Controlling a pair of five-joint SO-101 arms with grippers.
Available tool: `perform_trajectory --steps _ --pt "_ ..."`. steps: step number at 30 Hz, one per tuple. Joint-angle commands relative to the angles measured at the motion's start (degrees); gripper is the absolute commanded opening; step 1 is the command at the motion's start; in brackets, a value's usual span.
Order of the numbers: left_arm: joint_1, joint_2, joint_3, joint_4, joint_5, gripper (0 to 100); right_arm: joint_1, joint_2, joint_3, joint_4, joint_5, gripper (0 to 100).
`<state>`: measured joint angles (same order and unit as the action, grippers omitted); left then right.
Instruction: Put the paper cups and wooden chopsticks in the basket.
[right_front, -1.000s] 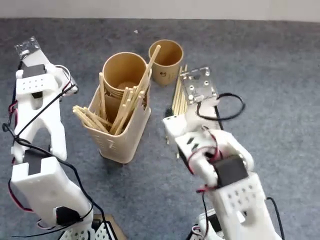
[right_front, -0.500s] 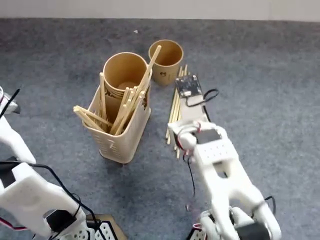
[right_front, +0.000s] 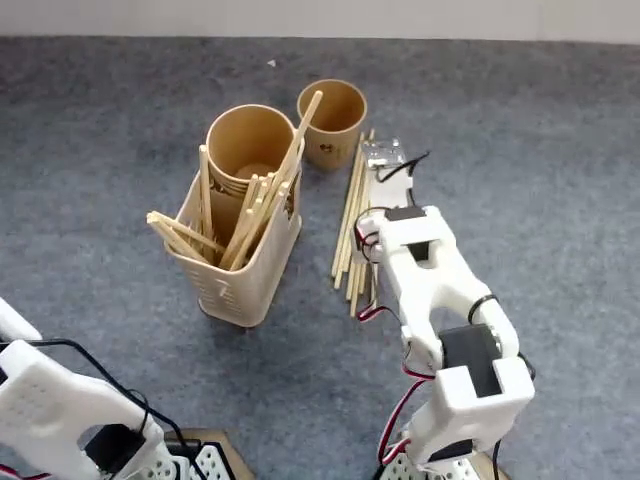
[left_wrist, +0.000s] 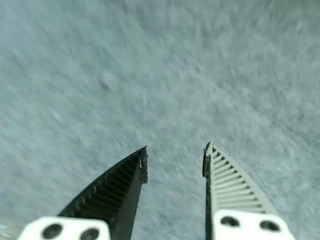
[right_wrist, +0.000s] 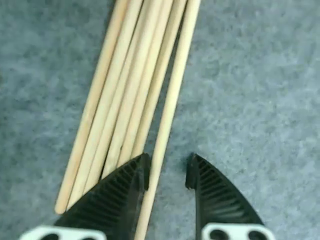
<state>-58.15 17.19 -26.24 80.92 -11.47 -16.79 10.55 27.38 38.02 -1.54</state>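
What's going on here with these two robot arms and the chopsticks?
Things are being tidied into the basket. One paper cup and a bunch of chopsticks are already in it. A second cup stands on the grey mat beside it, next to a row of loose chopsticks. The right gripper is open, low over those, with one stick between its fingers. The left gripper is open over bare mat.

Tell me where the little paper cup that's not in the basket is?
In the high view, the small paper cup stands upright on the table just behind the basket, beside the far ends of the loose chopsticks.
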Motion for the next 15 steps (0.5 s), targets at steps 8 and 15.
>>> perform_trajectory --steps 8,15 --pt "-9.71 -0.84 -7.6 0.53 -1.49 21 0.4 1.89 -2.15 -0.57 2.81 0.0" --pt "-11.47 -0.66 -7.25 -0.79 -1.49 21 0.13 -18.59 -5.41 8.04 2.73 0.5"
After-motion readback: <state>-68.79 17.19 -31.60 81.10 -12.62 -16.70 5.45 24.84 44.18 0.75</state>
